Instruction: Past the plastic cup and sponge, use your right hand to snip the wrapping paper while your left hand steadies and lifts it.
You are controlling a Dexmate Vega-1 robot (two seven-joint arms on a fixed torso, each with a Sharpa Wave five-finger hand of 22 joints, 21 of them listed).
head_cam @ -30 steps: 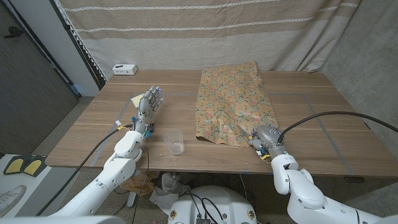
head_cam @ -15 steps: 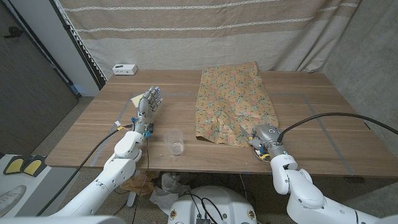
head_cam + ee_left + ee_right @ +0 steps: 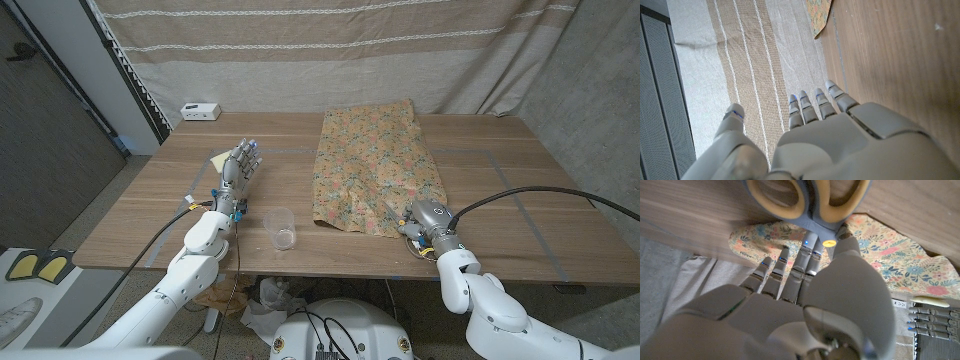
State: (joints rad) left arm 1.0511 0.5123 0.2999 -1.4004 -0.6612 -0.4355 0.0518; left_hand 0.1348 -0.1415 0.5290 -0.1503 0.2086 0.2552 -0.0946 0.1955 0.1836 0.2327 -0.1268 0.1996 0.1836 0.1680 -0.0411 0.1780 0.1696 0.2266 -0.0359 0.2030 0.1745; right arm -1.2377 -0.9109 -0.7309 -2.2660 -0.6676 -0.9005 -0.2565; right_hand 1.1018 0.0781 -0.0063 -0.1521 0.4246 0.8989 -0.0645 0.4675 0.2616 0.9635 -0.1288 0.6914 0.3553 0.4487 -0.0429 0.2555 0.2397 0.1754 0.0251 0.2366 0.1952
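Wrapping paper (image 3: 372, 163) spread flat on the right half of the table (image 3: 500, 190), running from the far edge down toward the near edge, floral side up. Makes sense for cutting: near end lands just in front of the right hand (image 3: 424, 222), so the snip can start from that edge. Scissors (image 3: 810, 200) held in the right hand by that near edge, yellow-and-blue handles pointing at the hand. Right hand gripping them, fingers (image 3: 790, 267) stretched out over the pivot and fairly close together, but can't tell if anything's actually threaded through the loops. Looks more like a real hold than lining up for a grab.

Left hand (image 3: 237, 170) well off to the left, fingers up and spread apart, holding nothing, nowhere near the paper. Probably parked there until the scissors are sorted, since steadying and lifting only matters once the cutting starts.

Plastic cup (image 3: 282, 228) standing upright near the front edge, between the two hands, just left of the paper's near corner. Something pale tucked behind the left hand, maybe the sponge, too hidden to call.
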